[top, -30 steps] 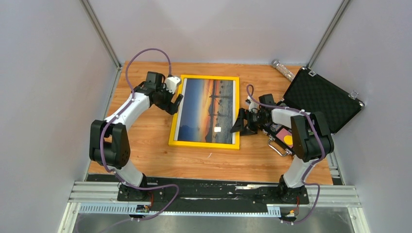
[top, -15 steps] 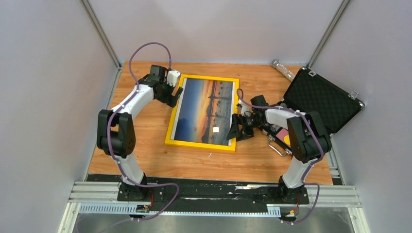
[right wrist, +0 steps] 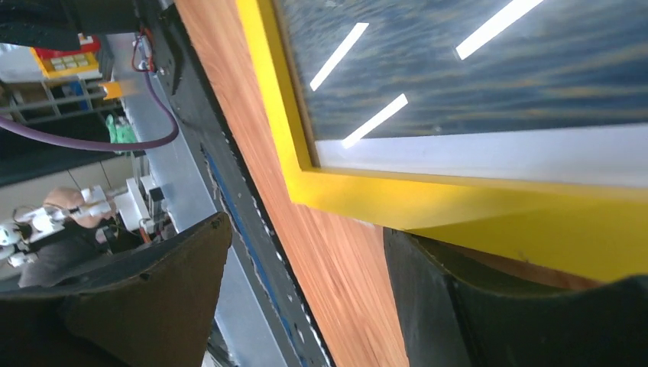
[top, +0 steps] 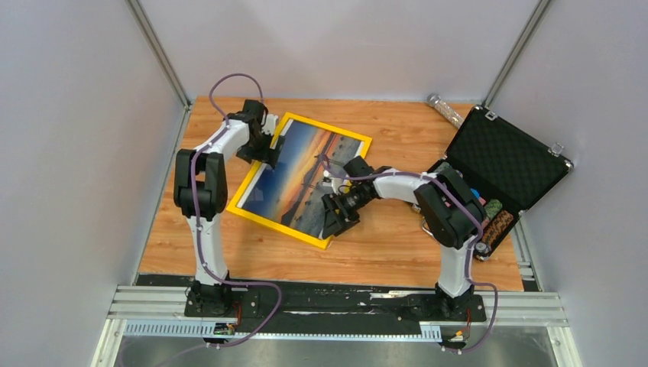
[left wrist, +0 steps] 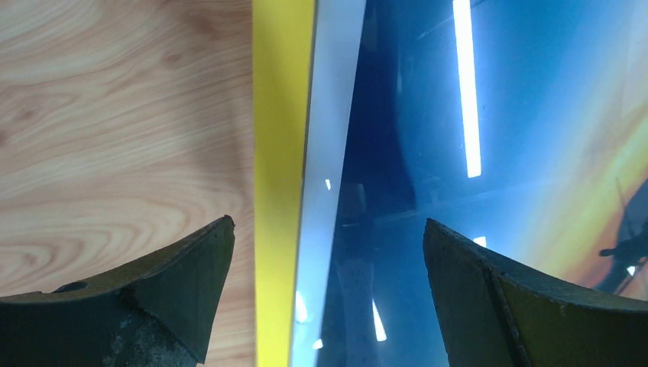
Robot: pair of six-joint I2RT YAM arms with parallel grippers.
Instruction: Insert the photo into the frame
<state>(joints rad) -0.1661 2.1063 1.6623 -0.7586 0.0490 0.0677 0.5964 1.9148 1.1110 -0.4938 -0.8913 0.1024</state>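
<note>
The photo (top: 298, 180), an orange sunset over blue water, lies inside the yellow frame (top: 275, 227), which sits skewed on the table. My left gripper (top: 264, 149) hovers open over the frame's far left side. In the left wrist view its fingers straddle the yellow frame (left wrist: 279, 153) and the white edge of the photo (left wrist: 497, 115), gripper (left wrist: 328, 229) holding nothing. My right gripper (top: 336, 218) is open at the frame's near right corner. In the right wrist view one finger (right wrist: 428, 290) lies against the frame (right wrist: 458, 202); only table shows between the gripper's (right wrist: 306, 229) jaws.
A black foam-lined case (top: 500, 157) stands open at the right, with small items (top: 493, 214) in its lower half. A clear cylinder (top: 443, 107) lies at the back right. The table's near edge and black rail (right wrist: 229, 191) run close by the right gripper.
The frame with the photo has turned clockwise, its near end swinging left. My right gripper moved left along with that corner. The left gripper came down over the far left edge.
</note>
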